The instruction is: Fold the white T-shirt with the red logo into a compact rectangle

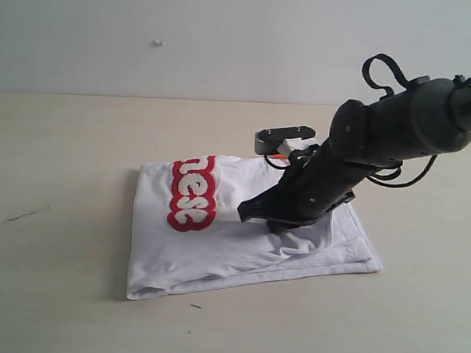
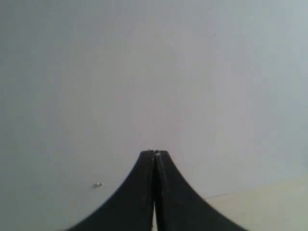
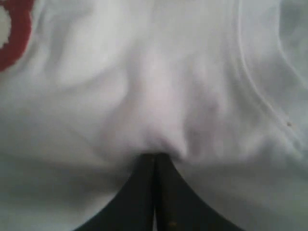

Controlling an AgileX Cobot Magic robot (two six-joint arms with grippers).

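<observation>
Step in hand: a later fold; the shirt (image 1: 239, 253) already lay as a rough, layered rectangle, and it was not yet compact.
Where the shirt was: flat on the table (image 1: 53, 277), near the middle of the exterior view, with layered edges showing along its near side.
Long axis: across the exterior view from left to right, the right end wrinkled and less square than the left.
Logo: the logo (image 1: 193, 194) sat face up on the left part of the shirt, its band running across the short way, from the far edge towards the near one. Only some letters showed, and the rest seemed to be tucked under at the far fold.
Right gripper: the right gripper (image 1: 243, 214) was down on the middle of the shirt, just right of the logo. Its jaws were closed, and in the right wrist view the cloth puckered to a point at the tips (image 3: 155, 155), which pressed into the top layer without pinching it.
Left gripper: the left gripper (image 2: 155, 154) had its jaws together and empty, aimed at the wall (image 2: 144, 72), away from the shirt.
Next move, as a judgement: slide the shirt to straighten it, then lift away without dragging the lower layers.
Risk: the tips could slip over the cloth, or rumple the layers.
</observation>
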